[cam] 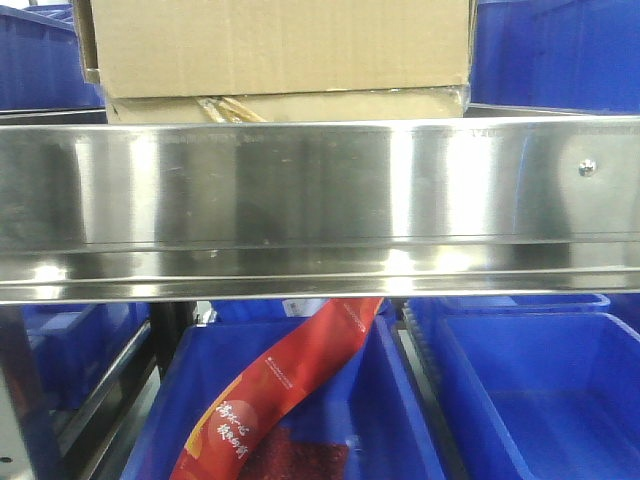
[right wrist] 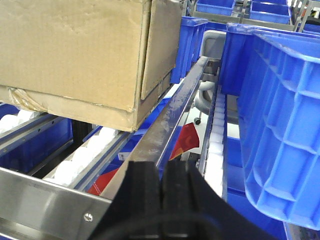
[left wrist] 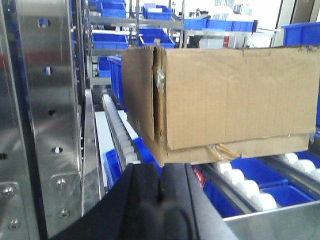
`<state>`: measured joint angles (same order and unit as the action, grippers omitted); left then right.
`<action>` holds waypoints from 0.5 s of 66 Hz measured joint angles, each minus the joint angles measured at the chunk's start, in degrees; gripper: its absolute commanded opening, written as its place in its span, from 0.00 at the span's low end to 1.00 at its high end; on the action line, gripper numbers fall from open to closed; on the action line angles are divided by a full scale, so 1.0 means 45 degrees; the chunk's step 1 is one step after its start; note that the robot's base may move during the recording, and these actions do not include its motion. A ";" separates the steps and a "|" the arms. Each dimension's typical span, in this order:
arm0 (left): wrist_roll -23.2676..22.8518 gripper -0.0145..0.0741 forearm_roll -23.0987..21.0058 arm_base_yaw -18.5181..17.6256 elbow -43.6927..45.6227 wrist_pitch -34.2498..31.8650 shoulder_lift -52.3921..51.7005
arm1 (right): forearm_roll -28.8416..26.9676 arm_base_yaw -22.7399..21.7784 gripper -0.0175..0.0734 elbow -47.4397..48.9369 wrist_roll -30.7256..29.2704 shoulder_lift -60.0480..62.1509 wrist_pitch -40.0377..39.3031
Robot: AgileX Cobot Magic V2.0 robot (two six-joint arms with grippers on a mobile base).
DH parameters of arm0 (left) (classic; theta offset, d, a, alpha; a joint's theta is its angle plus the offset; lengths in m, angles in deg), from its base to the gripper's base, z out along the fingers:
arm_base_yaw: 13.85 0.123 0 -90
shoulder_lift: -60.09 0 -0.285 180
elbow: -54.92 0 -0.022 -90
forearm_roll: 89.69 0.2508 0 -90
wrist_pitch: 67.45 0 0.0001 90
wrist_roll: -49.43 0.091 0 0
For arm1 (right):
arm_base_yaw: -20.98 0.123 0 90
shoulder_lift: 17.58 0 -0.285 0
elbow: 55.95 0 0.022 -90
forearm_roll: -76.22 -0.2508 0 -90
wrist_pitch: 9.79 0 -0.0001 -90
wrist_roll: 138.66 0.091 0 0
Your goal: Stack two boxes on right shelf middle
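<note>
A brown cardboard box point(cam: 280, 45) sits on the white rollers of the steel shelf, behind the front rail point(cam: 320, 200). A paler taped band runs under it; I cannot tell whether that is a second box. The box is at the upper middle and right of the left wrist view point(left wrist: 225, 100), just above and beyond my left gripper point(left wrist: 160, 170), which is shut and empty. In the right wrist view the box point(right wrist: 75, 55) is at the upper left, ahead of my right gripper point(right wrist: 161, 169), also shut and empty. Neither gripper touches the box or shows in the front view.
Blue bins point(cam: 530, 400) stand on the level below, one holding a red packet point(cam: 290, 380). A large blue bin point(right wrist: 280, 110) sits right of a steel divider rail point(right wrist: 175, 110). A steel upright point(left wrist: 45, 100) stands at the left. White rollers point(left wrist: 250, 190) run under the box.
</note>
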<state>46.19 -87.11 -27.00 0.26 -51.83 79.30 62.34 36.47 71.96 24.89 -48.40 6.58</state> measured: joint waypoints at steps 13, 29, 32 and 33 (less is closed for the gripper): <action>0.0000 0.04 -0.0026 0.0000 0.0000 -0.0057 -0.0027 | 0.0000 0.0000 0.02 0.0000 0.0000 0.0000 -0.0022; 0.0000 0.04 -0.0023 0.0000 0.0000 -0.0107 -0.0027 | 0.0000 0.0000 0.02 0.0000 0.0000 0.0000 -0.0022; 0.0000 0.04 -0.0023 0.0024 0.0000 -0.0107 -0.0027 | 0.0000 0.0000 0.02 0.0000 0.0000 0.0000 -0.0022; 0.0000 0.04 -0.0023 0.0024 0.0000 -0.0107 -0.0027 | 0.0000 0.0000 0.02 0.0000 0.0000 0.0000 -0.0022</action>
<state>46.19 -87.21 -26.89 0.26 -52.31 79.18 62.34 36.47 71.96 24.89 -48.40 6.48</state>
